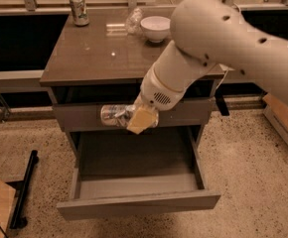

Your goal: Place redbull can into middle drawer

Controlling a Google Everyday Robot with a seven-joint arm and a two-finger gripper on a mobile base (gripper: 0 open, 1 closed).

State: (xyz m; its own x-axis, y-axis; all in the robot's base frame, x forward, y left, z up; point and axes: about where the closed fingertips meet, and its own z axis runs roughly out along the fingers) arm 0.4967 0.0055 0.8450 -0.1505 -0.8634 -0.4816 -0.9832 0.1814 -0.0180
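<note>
The redbull can, silvery with dark patches, lies sideways in my gripper, which is shut on it. The tan fingers clamp the can's right end. The can hangs in front of the closed upper drawer front, just below the tabletop edge and above the rear part of the open middle drawer. The drawer is pulled out and its grey floor is bare. My white arm reaches down from the upper right across the tabletop.
On the brown cabinet top stand a green-and-white soda can at the back left, a white bowl and a clear plastic wrapper. A black stand lies on the floor at left, a cardboard box at right.
</note>
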